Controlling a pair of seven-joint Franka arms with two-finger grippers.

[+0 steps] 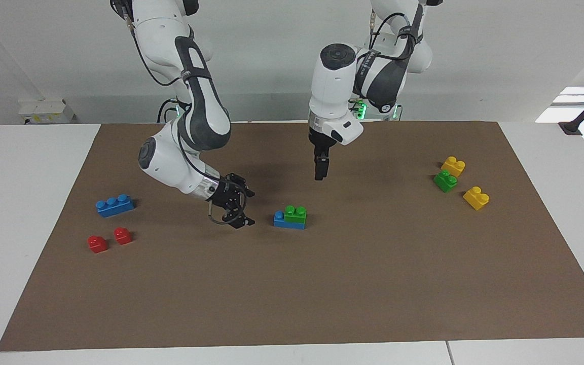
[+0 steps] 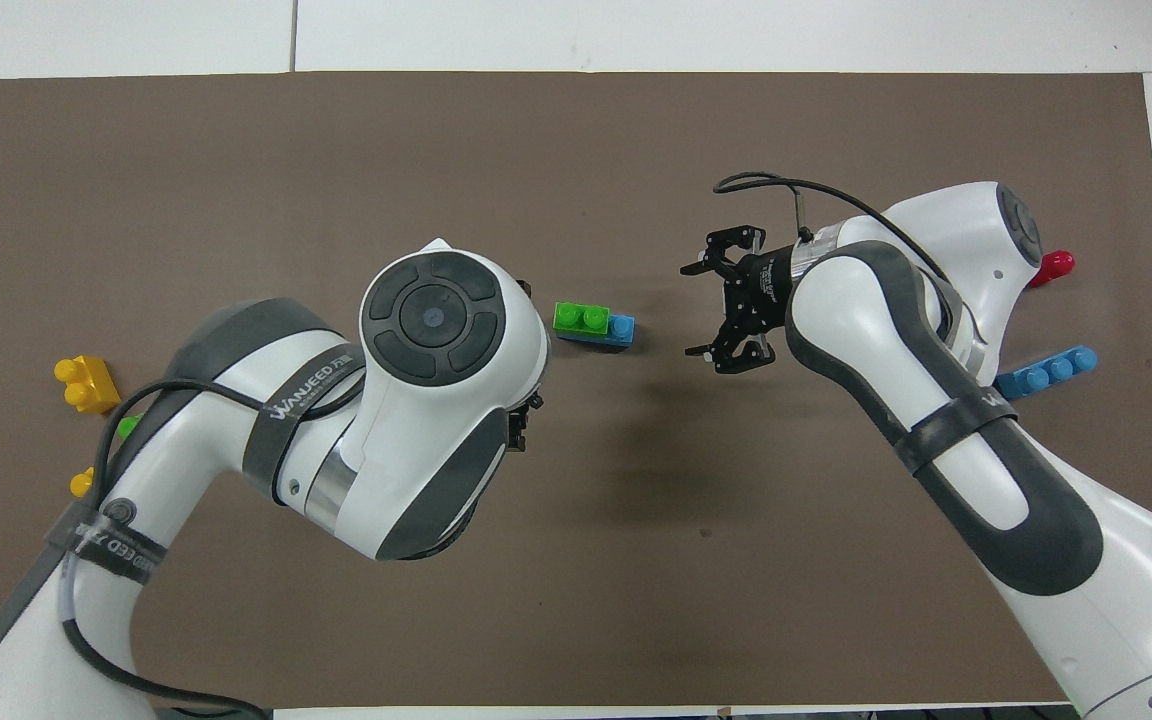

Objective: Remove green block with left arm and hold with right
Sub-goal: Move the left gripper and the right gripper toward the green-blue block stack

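Your green block (image 1: 295, 213) sits stacked on a blue brick (image 1: 288, 222) mid-table. The right gripper (image 1: 240, 209), fingers spread, moves in at its nine o'clock. The left gripper (image 1: 321, 169) hangs above at one o'clock; it is open. Without a hold on the base, both bricks may lift together.

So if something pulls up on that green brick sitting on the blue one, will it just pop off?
Probably not cleanly: the green block sits pressed onto the blue brick, so both may lift together. It looks like rigid, light plastic, unlikely to bend. Its flat sides should grip fairly well.

Readable text: one marking

A dark band on the left arm (image 2: 296, 385) reads roughly "WANJEED"; the right arm's (image 2: 976, 400) band lettering is illegible.
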